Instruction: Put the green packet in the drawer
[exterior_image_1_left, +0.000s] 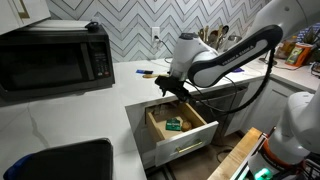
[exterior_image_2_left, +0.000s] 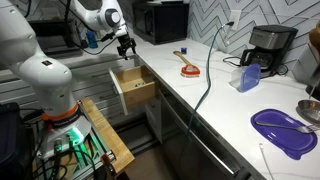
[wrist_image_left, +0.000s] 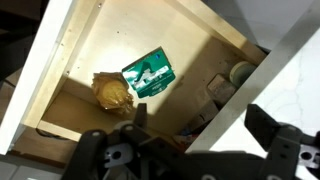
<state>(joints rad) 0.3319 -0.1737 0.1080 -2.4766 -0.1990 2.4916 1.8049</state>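
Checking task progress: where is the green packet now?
In the wrist view the green packet lies flat on the wooden floor of the drawer, beside a crumpled yellowish object.

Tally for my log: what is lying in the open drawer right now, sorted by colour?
Green: 1, the green packet
Tan: 1, a crumpled wad
Pale: 2, small items at the back of the drawer, partly hidden, so this count is less sure
Total: 4
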